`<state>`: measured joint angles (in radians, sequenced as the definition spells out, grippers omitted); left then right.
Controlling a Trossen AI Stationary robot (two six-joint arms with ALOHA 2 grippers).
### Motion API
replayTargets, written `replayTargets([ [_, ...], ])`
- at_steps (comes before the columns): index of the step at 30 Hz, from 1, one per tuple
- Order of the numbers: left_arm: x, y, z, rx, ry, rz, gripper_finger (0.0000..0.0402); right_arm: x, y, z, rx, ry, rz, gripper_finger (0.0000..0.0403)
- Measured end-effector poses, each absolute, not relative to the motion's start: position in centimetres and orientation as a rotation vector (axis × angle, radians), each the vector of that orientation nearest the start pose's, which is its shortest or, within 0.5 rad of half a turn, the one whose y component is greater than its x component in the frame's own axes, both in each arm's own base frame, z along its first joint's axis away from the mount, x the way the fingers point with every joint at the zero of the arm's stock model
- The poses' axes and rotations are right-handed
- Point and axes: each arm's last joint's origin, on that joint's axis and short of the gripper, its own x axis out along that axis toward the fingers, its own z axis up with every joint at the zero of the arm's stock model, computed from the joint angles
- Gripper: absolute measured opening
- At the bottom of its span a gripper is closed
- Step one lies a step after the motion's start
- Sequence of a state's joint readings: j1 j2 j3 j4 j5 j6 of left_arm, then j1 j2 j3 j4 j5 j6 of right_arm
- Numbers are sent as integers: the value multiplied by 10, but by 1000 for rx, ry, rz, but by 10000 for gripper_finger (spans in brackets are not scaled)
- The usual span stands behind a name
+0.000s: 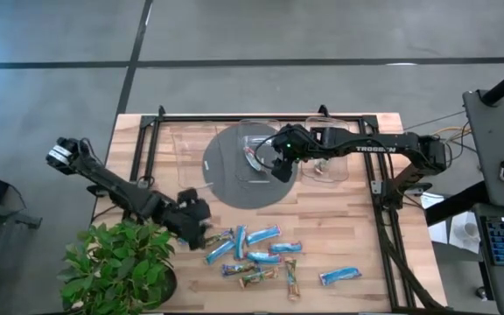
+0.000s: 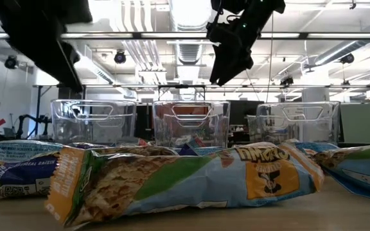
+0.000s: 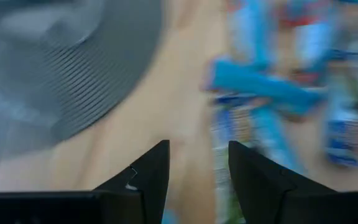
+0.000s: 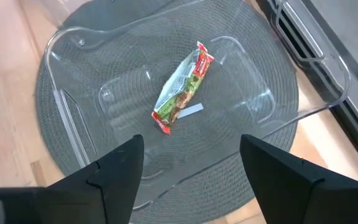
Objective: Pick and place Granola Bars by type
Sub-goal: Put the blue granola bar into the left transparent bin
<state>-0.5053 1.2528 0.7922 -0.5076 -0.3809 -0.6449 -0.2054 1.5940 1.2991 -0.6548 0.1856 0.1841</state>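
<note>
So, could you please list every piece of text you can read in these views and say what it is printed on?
"TROSS N": white letters, partly legible, on the dark right arm in the high view.
"MEAL RAISIN": partial text on the blue wrapped bar at the low view's left.
Print on the large green and orange wrapped bar: too distorted to read.

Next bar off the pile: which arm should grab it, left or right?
Left, probably. The left gripper hovers open at the edge of the loose Granola Bars on the table. The right gripper is open and empty above the middle clear bin, where one bar already lies.
</note>
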Motion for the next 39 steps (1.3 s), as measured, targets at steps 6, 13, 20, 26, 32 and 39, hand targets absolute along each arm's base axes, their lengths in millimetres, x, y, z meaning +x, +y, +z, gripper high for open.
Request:
replayTargets([
  [6,227,-119,195,-180,918,105,147,326,-73,275,152,927,-435,253],
  [13,253,-135,183,-240,966,143,147,323,-73,272,118,971,-417,259],
  [20,261,-140,181,-296,969,178,147,322,-73,270,80,985,-397,258],
  [26,262,-140,170,-283,1006,197,147,322,-73,266,70,987,-392,261],
  [32,261,-140,145,-196,1139,256,147,319,-72,257,71,1017,-391,258],
  [39,263,-141,146,-191,1136,262,126,318,-72,254,79,1023,-393,259],
])
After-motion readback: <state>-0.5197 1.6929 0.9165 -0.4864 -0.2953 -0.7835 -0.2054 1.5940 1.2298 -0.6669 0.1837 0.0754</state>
